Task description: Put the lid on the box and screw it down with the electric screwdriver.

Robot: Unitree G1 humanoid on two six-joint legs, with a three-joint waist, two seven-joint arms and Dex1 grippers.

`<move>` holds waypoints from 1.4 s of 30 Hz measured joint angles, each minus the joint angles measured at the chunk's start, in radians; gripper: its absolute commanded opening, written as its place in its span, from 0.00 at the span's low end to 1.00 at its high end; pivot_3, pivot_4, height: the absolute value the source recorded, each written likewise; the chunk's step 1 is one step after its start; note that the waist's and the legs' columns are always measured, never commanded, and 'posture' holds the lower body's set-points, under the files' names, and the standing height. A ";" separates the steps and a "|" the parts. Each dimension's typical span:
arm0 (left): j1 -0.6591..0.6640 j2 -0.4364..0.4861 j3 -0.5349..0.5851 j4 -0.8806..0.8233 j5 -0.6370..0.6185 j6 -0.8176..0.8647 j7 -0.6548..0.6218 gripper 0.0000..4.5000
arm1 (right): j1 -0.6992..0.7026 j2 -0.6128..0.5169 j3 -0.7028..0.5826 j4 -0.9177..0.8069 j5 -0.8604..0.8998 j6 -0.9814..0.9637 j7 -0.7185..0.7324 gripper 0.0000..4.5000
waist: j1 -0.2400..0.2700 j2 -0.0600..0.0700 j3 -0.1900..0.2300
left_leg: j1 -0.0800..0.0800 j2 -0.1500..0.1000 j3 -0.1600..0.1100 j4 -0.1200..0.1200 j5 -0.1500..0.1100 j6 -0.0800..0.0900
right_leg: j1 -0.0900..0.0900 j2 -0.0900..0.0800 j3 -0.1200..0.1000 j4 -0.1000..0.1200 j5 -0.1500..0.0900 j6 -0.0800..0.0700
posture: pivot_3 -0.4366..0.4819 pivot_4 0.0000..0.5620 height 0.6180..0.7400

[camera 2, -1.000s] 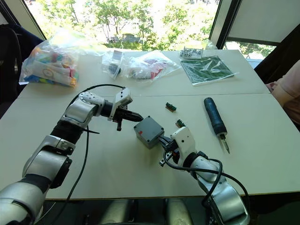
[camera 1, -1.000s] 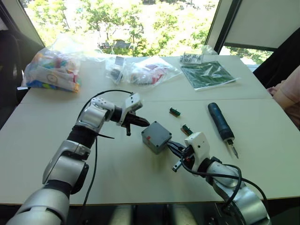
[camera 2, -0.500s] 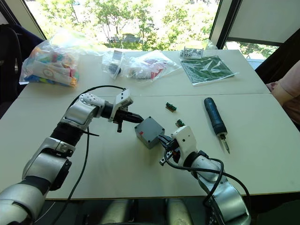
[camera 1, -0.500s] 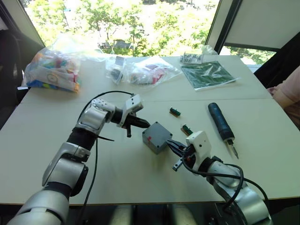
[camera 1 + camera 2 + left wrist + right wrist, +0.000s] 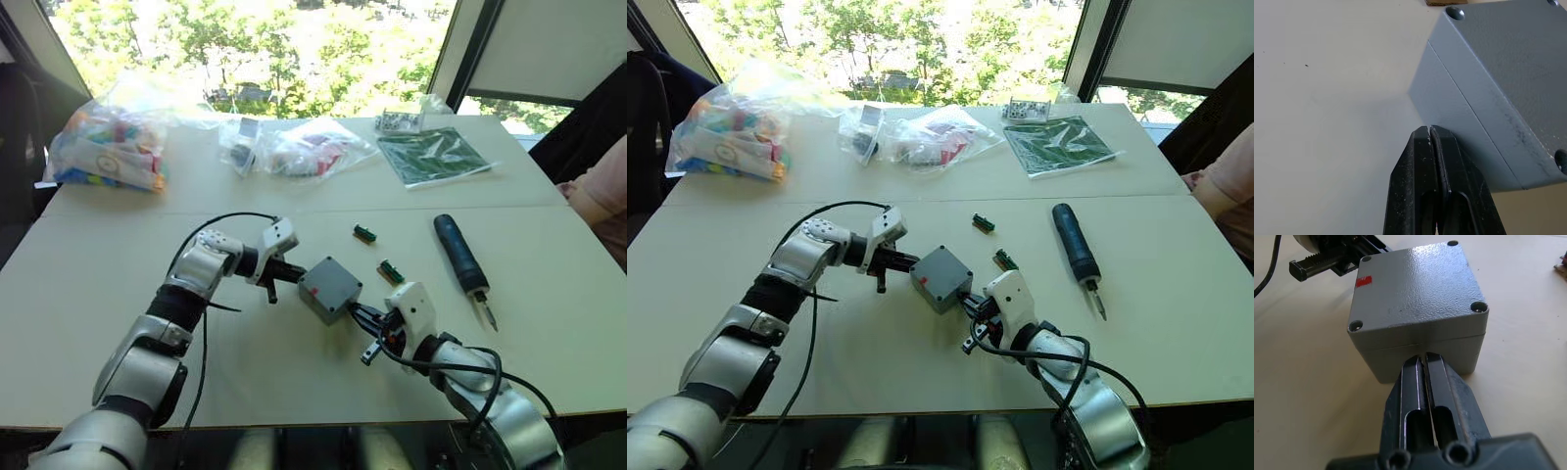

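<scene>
The grey box (image 5: 329,289) stands in the middle of the table, and the lid (image 5: 1415,289) sits on top of it, with a seam running round below it and a red mark on the top face. My left gripper (image 5: 297,271) is shut, its tips (image 5: 1429,129) against the box's left wall. From the near right, my right gripper (image 5: 355,309) is also shut, its tips (image 5: 1422,357) touching the box wall just under the seam. The electric screwdriver (image 5: 460,257) lies on the table to the right, apart from both grippers.
Two small green parts (image 5: 365,233) (image 5: 391,271) lie just behind and right of the box. Plastic bags of parts (image 5: 108,145) (image 5: 309,149) and a green circuit board (image 5: 434,155) sit at the back. A person's arm (image 5: 600,201) is at the right edge.
My left gripper has come down and in until its shut tips meet the box's left side. The box and my right gripper have hardly moved.
</scene>
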 measured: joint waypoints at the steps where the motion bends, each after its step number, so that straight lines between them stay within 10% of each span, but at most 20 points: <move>1: 0.013 0.005 0.000 -0.029 -0.004 0.019 -0.002 0.00 | -0.009 -0.005 -0.005 0.018 0.000 0.000 0.004 0.01 | 0.001 0.000 0.000 | 0.000 0.000 0.000 0.000 0.000 0.000 | 0.000 0.000 0.000 0.000 0.000 0.000 | 0.48 0.27 1.00; 11: 0.143 0.053 0.001 -0.314 -0.075 0.222 0.018 0.00 | -0.084 -0.042 -0.051 0.109 0.004 -0.025 0.069 0.01 | 0.004 0.000 0.000 | 0.000 0.000 0.000 -0.002 0.000 0.000 | 0.000 -0.001 0.000 0.000 0.000 0.000 | 0.48 0.27 1.00; 34: 0.111 0.058 0.011 -0.267 -0.111 0.189 0.079 0.00 | -0.033 -0.033 -0.071 0.051 0.022 0.010 0.067 0.01 | 0.007 0.000 0.000 | 0.000 0.000 0.000 -0.003 0.000 0.000 | 0.000 -0.001 0.000 -0.001 0.000 0.000 | 0.48 0.27 1.00; 42: 0.050 0.126 0.232 -0.336 -0.276 0.227 0.078 0.00 | 0.034 -0.054 -0.342 -0.080 0.125 0.056 0.049 0.01 | 0.005 0.000 0.000 | 0.001 0.001 0.000 -0.003 0.000 0.000 | 0.000 -0.001 0.000 -0.001 0.000 0.000 | 0.48 0.27 1.00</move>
